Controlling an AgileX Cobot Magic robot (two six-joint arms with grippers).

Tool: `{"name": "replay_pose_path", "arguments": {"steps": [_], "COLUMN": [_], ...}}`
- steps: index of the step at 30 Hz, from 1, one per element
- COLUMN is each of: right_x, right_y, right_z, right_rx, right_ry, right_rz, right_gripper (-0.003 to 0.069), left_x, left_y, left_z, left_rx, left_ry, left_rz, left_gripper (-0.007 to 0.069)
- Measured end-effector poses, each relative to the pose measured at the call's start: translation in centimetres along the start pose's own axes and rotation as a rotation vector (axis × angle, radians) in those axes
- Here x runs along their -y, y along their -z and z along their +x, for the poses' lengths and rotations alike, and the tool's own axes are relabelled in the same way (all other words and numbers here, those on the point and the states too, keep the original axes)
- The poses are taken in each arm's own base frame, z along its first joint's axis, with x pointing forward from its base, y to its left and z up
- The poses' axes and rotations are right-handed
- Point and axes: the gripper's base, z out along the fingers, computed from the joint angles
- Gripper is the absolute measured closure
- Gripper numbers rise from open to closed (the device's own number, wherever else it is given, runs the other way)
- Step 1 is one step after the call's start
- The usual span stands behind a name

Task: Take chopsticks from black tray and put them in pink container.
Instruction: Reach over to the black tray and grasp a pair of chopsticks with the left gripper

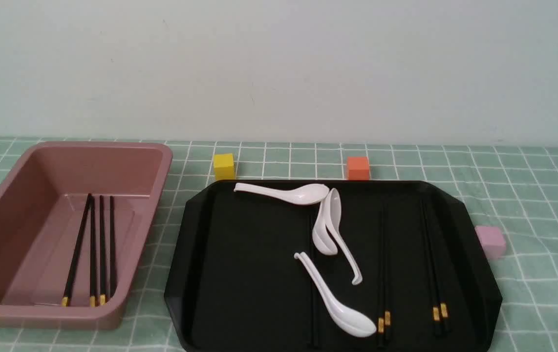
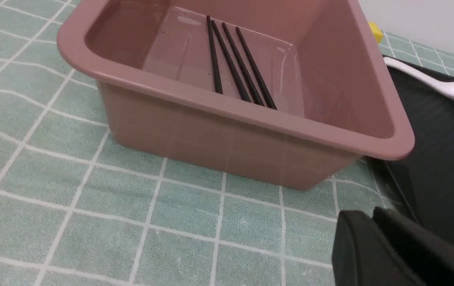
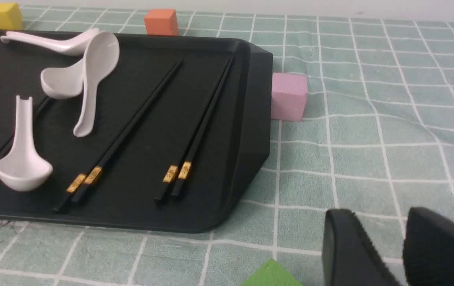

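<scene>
Several chopsticks (image 1: 93,249) lie side by side on the floor of the pink container (image 1: 161,171), also seen from the left wrist as chopsticks (image 2: 239,67) inside the container (image 2: 231,107). The black tray (image 1: 240,254) holds two chopstick pairs (image 1: 384,274) (image 1: 435,264) on its right side. A further pair lies partly under a spoon. My left gripper (image 2: 370,214) is shut and empty, over the cloth near the container's corner. My right gripper (image 3: 382,216) is open and empty, over the cloth beside the tray (image 3: 247,119). Neither gripper shows in the front view.
Several white soup spoons (image 1: 332,293) lie in the tray among the chopsticks. A yellow cube (image 1: 224,166) and an orange cube (image 1: 358,167) stand behind the tray. A pale pink cube (image 1: 490,241) touches its right edge. A green block corner (image 3: 270,274) shows near my right gripper.
</scene>
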Motion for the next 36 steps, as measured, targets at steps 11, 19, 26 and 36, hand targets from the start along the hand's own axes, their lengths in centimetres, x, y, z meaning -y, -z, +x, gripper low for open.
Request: {"name": "replay_pose_path", "arguments": {"steps": [11, 19, 26, 36], "right_x": [0.0, 0.0, 0.0, 0.0], "right_y": [0.0, 0.0, 0.0, 0.0], "right_z": [0.0, 0.0, 0.0, 0.0], "right_rx": [0.0, 0.0, 0.0, 0.0], "right_ry": [0.0, 0.0, 0.0, 0.0], "right_rz": [0.0, 0.0, 0.0, 0.0], "right_gripper": [0.0419, 0.0419, 0.0419, 0.0419], "left_x": [0.0, 0.0, 0.0, 0.0], "left_y": [0.0, 0.0, 0.0, 0.0], "left_z": [0.0, 0.0, 0.0, 0.0], "left_rx": [0.0, 0.0, 0.0, 0.0], "left_ry": [0.0, 0.0, 0.0, 0.0], "left_rz": [0.0, 0.0, 0.0, 0.0], "left_gripper": [0.0552, 0.0547, 0.0542, 0.0531]}}
